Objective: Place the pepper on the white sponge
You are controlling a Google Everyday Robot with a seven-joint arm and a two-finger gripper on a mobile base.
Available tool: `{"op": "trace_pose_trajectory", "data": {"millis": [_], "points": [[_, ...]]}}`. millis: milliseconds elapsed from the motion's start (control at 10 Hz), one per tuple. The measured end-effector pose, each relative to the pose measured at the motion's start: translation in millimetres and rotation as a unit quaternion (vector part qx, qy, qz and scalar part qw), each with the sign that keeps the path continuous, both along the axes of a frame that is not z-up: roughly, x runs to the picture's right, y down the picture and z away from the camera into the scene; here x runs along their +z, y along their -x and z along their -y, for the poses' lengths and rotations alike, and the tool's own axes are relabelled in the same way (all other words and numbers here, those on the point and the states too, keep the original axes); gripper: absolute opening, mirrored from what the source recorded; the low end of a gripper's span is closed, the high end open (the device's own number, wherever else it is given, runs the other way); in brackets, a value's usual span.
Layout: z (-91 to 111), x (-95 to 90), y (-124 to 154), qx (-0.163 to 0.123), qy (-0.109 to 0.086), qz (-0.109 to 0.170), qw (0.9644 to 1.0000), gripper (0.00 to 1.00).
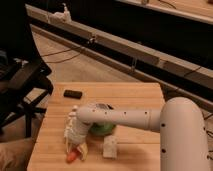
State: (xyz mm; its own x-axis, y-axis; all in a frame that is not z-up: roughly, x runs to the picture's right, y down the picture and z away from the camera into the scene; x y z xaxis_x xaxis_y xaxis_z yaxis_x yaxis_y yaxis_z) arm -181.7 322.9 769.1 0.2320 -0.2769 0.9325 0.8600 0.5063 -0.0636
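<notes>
Gripper point(76, 150): clamped on the pepper point(73, 156), low over the table point(135, 97) near its edge. Step: grasp (looks secured). Still to do: lift, carry across, and lower onto the white sponge point(110, 148) just beside.

My tool point(76, 150) sits low at the worktop's point(135, 100) front-left, closed on the pepper point(73, 157). The white sponge point(110, 148) lies near on its right with bare wood between. Behind, a green object point(102, 130) and my arm point(125, 117) block passage. The black object point(73, 93) is well apart.
</notes>
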Motion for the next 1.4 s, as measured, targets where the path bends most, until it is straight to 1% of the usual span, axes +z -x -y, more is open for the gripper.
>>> {"op": "trace_pose_trajectory", "data": {"millis": [100, 300, 400, 600, 800, 1100, 1400], "points": [[1.0, -1.7, 0.1, 0.0, -0.002, 0.002, 1.0, 0.0], [7.6, -9.2, 3.7, 0.001, -0.013, 0.011, 0.9999, 0.0], [12.2, -14.7, 7.9, 0.004, -0.021, 0.021, 0.9995, 0.0], [20.5, -27.1, 14.1, 0.016, -0.024, 0.042, 0.9987, 0.0], [31.1, -35.9, 13.3, 0.027, -0.033, 0.054, 0.9977, 0.0], [42.3, -37.9, 3.9, 0.033, -0.041, 0.053, 0.9972, 0.0], [54.3, -37.0, -15.3, 0.045, -0.045, 0.043, 0.9971, 0.0]]}}
